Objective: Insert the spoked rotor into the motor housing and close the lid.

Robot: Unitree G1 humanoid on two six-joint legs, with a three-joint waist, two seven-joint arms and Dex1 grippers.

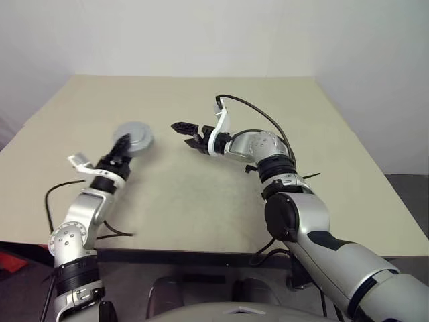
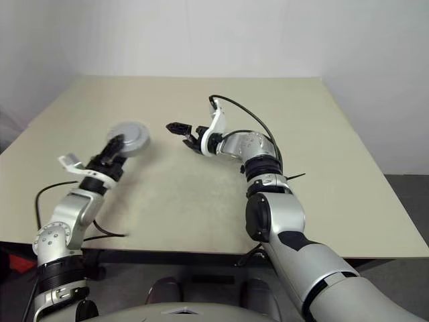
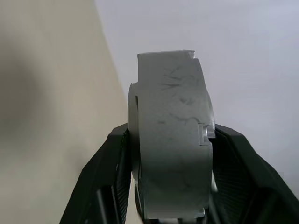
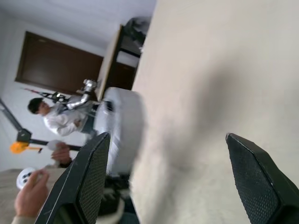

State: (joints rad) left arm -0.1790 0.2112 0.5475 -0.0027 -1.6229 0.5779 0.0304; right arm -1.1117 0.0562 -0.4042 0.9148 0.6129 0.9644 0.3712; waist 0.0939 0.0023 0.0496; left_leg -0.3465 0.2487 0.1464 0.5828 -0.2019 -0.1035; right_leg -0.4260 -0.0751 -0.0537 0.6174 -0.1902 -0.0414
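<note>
Item: motor housing (image 1: 135, 138), round, silver-grey, seen from its outer shell; we find it raised over the left part of the beige table (image 1: 201, 194), clamped across its thickness between the fingers (image 3: 105, 182) of our left gripper (image 1: 123, 149). Item: right gripper (image 1: 188, 133), near the table's middle, well apart from the housing, fingers spread wide with nothing between them. Item: a person, seen in our right wrist view beyond the table edge.

The round silver-grey metal motor housing (image 1: 133, 138) sits left of frame centre, above the beige table (image 1: 201, 194), between the left gripper's (image 1: 120, 145) 2 fingers. The right gripper (image 1: 188, 134) lies just right of it, apart.
</note>
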